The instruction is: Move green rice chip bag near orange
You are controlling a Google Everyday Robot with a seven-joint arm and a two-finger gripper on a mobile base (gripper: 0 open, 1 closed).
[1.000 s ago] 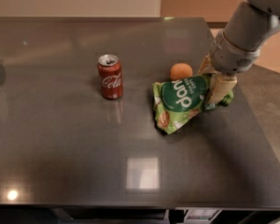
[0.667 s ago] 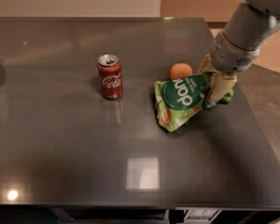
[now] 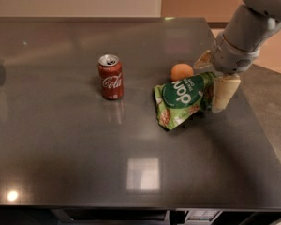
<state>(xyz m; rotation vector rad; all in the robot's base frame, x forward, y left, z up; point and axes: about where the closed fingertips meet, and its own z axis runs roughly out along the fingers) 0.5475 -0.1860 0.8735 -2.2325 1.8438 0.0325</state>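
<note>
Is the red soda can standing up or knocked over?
Standing up: the Coca-Cola can has its silver top facing upward and its label reads level. The end effector is over at the green rice chip bag.

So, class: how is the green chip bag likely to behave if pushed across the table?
Probably floppy: the green rice chip bag looks crinkled and lies tilted, so it may buckle rather than slide whole. Likely light for its size, being a puffy pouch. The pincer is at its end away from the can.
</note>
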